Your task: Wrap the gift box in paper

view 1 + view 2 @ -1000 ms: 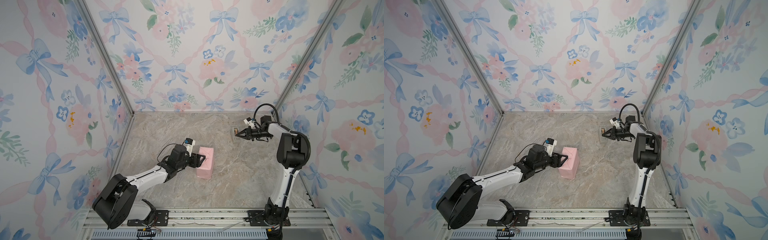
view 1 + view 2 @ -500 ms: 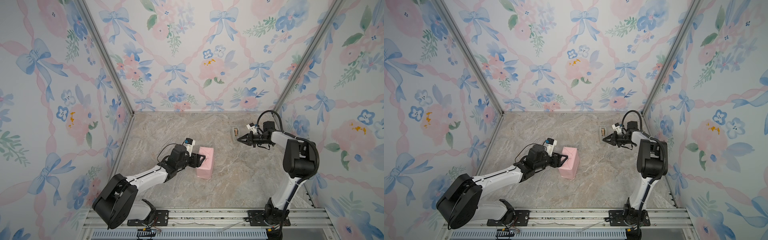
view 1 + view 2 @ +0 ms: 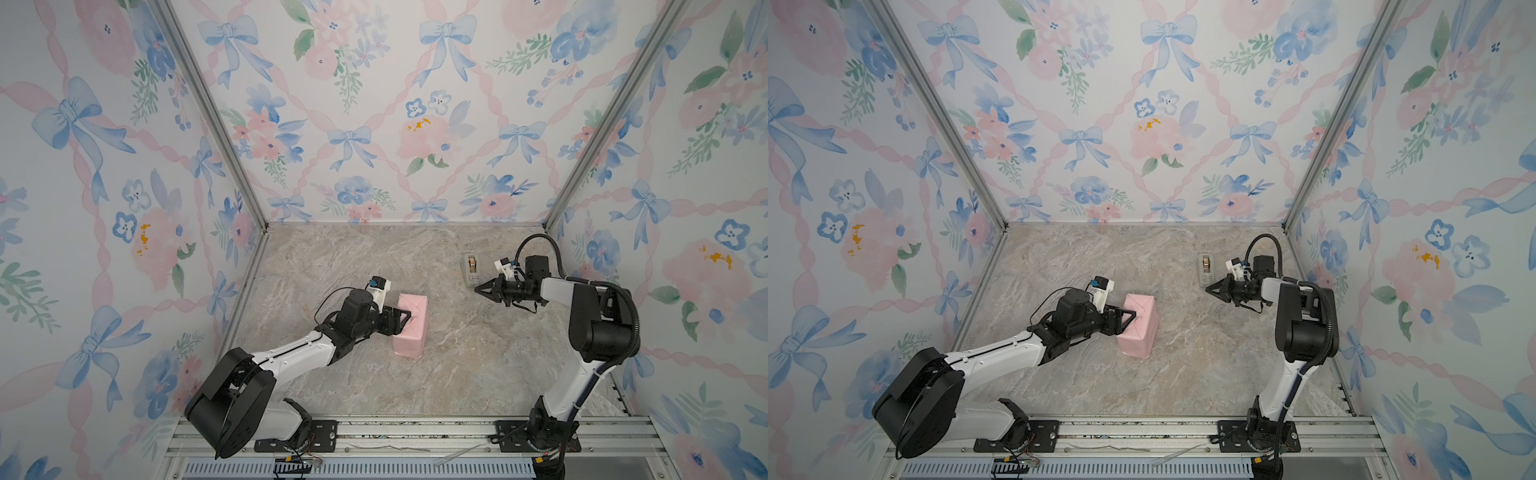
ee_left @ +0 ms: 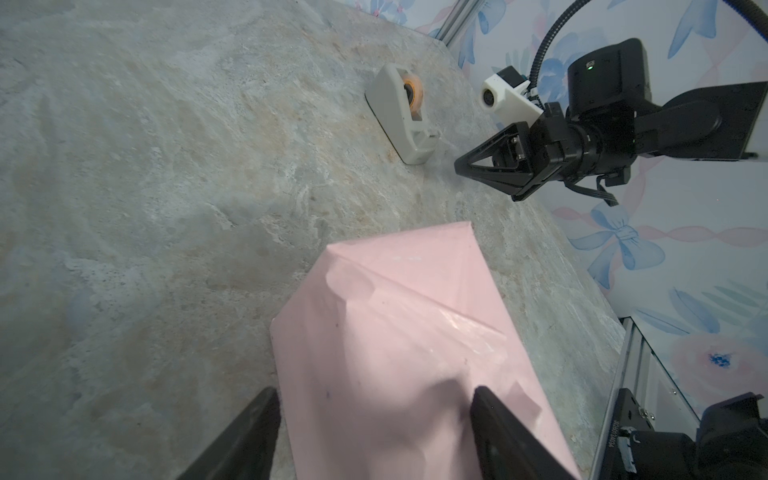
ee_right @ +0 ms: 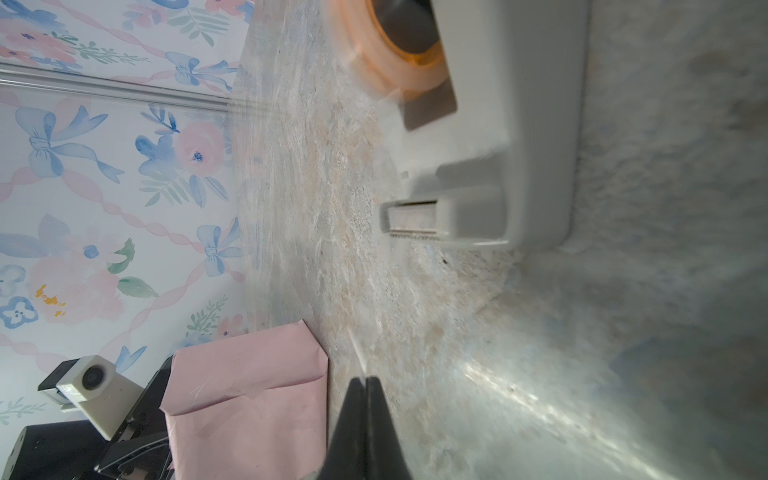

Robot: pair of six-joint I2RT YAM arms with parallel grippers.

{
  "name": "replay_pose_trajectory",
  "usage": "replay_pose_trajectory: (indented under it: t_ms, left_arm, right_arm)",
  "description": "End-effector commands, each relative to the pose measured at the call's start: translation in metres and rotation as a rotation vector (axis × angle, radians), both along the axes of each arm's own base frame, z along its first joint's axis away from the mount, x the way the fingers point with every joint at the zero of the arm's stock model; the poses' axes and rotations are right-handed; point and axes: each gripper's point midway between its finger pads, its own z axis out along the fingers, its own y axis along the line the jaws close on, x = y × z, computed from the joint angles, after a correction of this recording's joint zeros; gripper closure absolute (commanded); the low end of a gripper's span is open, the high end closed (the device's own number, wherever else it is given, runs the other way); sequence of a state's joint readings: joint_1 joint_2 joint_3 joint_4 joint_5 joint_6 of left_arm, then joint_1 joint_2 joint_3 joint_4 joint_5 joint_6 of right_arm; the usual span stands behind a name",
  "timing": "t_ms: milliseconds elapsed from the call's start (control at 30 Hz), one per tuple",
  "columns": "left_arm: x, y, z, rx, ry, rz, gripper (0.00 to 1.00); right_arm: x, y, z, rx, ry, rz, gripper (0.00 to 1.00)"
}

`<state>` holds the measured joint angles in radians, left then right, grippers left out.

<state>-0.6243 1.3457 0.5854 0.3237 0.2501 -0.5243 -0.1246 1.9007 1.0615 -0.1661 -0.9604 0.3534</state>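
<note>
The left claw [image 4: 374, 392] holds the gift box [image 3: 412, 332] wrapped in pink paper [image 4: 415, 291], and the right claw [image 3: 478, 288] is pinched tight just beside the tape holder [image 3: 471, 268].

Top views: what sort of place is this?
Probably a robot data-collection cell dressed as a gift-wrapping booth: two arms on a metal rail, floral wall panels around a marble-look table, plus a tape dispenser and pink-wrapped parcel.

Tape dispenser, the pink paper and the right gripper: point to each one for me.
tape dispenser [image 3: 472, 277], a top view, on its pale body.
paper [image 3: 413, 332], a top view, on its pink upper face.
right gripper [image 3: 478, 288], a top view, at the tips of its shut jaws.
</note>
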Motion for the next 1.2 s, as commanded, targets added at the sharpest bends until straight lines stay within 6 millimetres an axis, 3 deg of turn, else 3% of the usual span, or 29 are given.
replay_pose_trajectory:
  t_ms: [0,533,1167]
  left_arm:
    - [-0.009,0.008,-0.026,0.09,0.057,-0.004,0.26]
    - [-0.01,0.008,-0.029,0.098,0.064,-0.006,0.26]
    - [-0.01,0.008,-0.026,0.095,0.052,-0.005,0.26]
  right_arm:
    - [0.005,-0.004,-0.012,-0.01,0.012,-0.031,1.0]
    - [0.002,-0.017,-0.046,-0.164,0.114,-0.062,1.0]
    - [-0.01,-0.037,-0.069,-0.428,0.235,-0.108,1.0]
